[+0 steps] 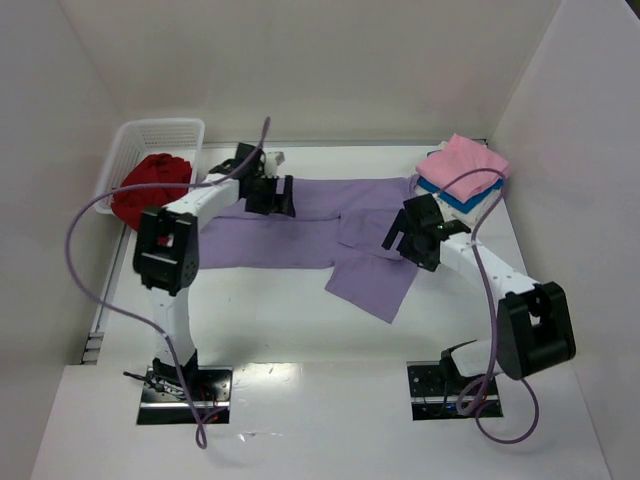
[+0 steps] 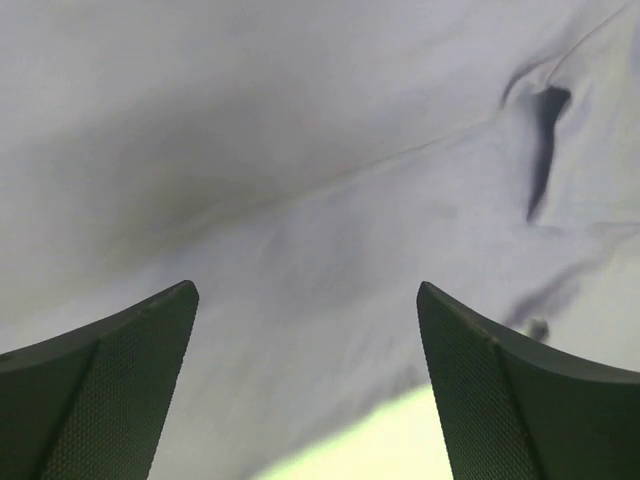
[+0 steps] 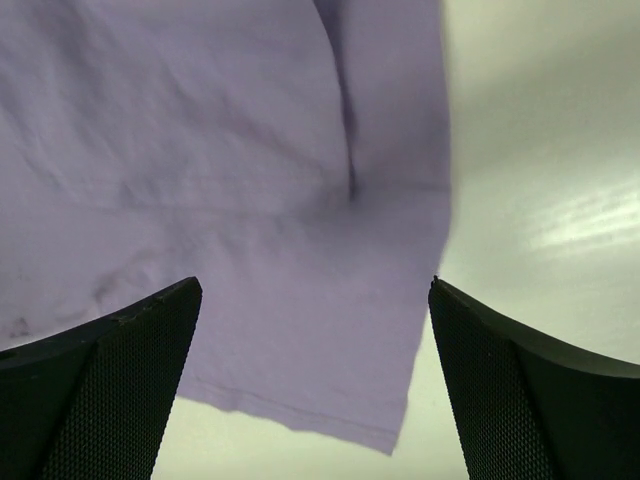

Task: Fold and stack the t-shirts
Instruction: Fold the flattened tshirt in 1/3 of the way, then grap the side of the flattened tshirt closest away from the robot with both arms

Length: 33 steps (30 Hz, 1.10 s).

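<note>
Lavender t-shirt (image 1: pixel 300 235) is lying spread across mid-table (image 1: pixel 280 320), partly folded, one flap angling toward the near edge. Deep red t-shirt (image 1: pixel 150 185) is sitting bunched in the white basket (image 1: pixel 160 130), far left, not yet folded. Pink t-shirt (image 1: pixel 465 160) is resting folded on the bright blue t-shirt (image 1: pixel 462 200), far right; three of five are looking done. Left gripper (image 2: pixel 305 300) and right gripper (image 3: pixel 315 290) are hovering over lavender cloth, jaws standing wide, gripping nothing.

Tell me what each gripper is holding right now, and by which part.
Nothing is held. The left gripper and the right gripper both stand open above the lavender t-shirt, with no cloth between their fingers.
</note>
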Tool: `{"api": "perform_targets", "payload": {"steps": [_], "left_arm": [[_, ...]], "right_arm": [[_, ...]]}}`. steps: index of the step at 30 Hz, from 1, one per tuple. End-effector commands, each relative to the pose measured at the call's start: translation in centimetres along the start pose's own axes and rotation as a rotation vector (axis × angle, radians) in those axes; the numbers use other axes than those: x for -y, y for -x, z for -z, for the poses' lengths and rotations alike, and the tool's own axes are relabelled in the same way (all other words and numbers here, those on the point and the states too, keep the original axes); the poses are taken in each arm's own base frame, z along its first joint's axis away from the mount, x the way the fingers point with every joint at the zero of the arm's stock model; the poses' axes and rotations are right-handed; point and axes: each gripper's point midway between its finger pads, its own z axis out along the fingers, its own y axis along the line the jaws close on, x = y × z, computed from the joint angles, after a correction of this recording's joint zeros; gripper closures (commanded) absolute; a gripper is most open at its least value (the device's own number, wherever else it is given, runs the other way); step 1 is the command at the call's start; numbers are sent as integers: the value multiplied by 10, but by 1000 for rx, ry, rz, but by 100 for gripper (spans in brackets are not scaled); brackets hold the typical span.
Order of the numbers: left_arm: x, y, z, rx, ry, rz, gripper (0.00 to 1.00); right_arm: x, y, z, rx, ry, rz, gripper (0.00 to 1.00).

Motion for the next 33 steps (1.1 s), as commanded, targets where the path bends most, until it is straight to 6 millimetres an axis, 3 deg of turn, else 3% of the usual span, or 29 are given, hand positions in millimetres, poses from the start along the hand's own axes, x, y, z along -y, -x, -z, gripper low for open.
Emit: {"api": "perform_targets", "payload": {"steps": [1,5,8,13,17,21,24,29,33], "left_arm": [[-23,39,73,218,45,95,1],[-31,17,117,247,142,117,1],[-56,-4,136,231,298,150,1],[-73,-42,152,220,388,258,1],[-73,-67,166,223,425,300,1],[-81,-84,170,215,466,351,0],[-84,-92,169,209,472,383,0],[-94,-103,165,202,479,432,0],[-96,-109,163,206,473,459,0]], "right_arm": [[-10,2,16,40,93,-103,0],[0,-8,13,31,59,-99,0],[10,-20,8,-4,22,-90,0],[24,-35,5,-39,-13,-76,0],[17,-45,8,-71,24,-61,0],[23,-67,0,-147,-10,-49,0],[9,-81,5,-182,16,-41,0],[6,-106,14,-212,9,-13,0],[18,-119,8,-211,-48,-15,0]]}}
